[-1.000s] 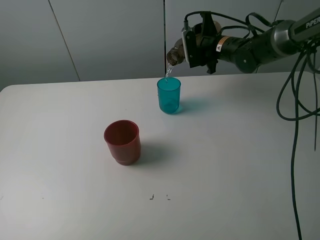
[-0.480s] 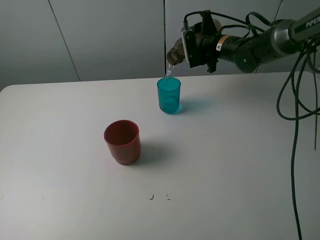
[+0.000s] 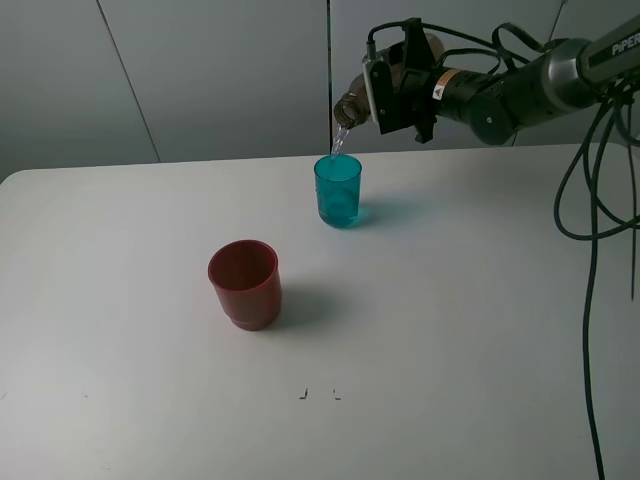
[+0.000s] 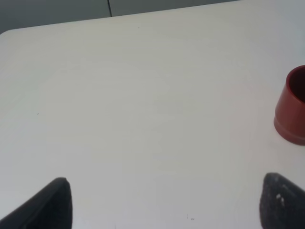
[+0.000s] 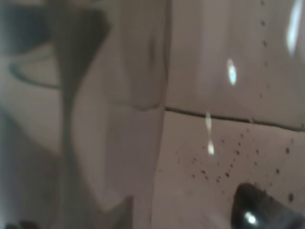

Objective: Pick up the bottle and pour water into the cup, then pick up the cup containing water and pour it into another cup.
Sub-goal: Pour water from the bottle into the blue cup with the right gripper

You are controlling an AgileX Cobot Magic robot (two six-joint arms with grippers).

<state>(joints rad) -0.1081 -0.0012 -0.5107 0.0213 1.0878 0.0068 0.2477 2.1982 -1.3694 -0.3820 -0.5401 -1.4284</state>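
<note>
Nearby, showed a white table (image 3: pixel 480 330) under the right gripper (image 3: pixel 395 88), grey wall panels (image 3: pixel 200 80) behind it and black cables (image 3: pixel 590 250) drooping from its arm. Placed the red cup (image 3: pixel 245 283), squat and opaque, well apart from that gripper, lower and nearer the camera, upright, with two tiny dark marks (image 3: pixel 303 393) on the table in front. Clamped the bottle (image 3: pixel 351 106) in pressed-together jaws, raised above the table and tipped almost level, neck end lowest. Showed the bottle as smoky grey-brown and translucent, capless, a thin stream of water (image 3: pixel 338 143) falling from its mouth. Set the teal cup (image 3: pixel 338 190) straight under that mouth, below and just ahead of the gripper, upright, see-through, slimmer than the red one, apart from the bottle. Hid most of the bottle's body behind the gripper. Gave only blur in the right wrist view: the bottle's murky wall across nearly everything, dotted with dark specks, one dark fingertip (image 5: pixel 257 210) at the edge. Showed the left gripper (image 4: pixel 165 204) spread wide over the table, only its two dark tips in view, the red cup ahead of it, cut off by the frame edge.
</note>
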